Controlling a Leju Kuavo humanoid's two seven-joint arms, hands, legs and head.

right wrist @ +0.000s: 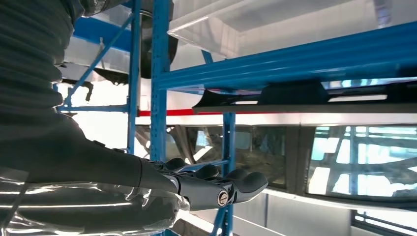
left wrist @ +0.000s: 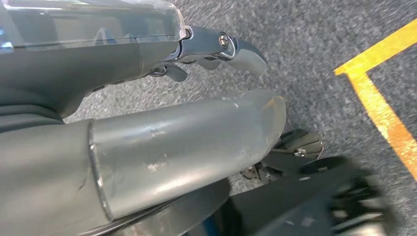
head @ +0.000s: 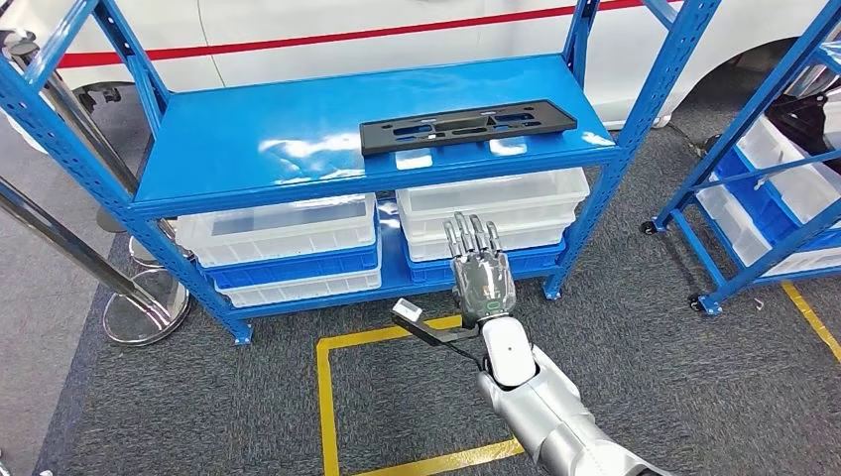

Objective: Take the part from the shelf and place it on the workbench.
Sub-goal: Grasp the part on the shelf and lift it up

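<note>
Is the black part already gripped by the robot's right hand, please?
No, the black part lies flat on the blue shelf, while the right hand hovers open in front of the shelf, higher than its top.

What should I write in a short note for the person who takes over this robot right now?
Right hand: raised in front of the shelf, fingers apart, holding nothing.
Left hand: hanging down over the grey floor; whether it is open or closed is unclear.
Black part: lying flat on the blue shelf top, near the front edge, untouched.
Done: the right hand is lifted toward the shelf.
Left: reach, grasp the part, carry it to the workbench.
</note>
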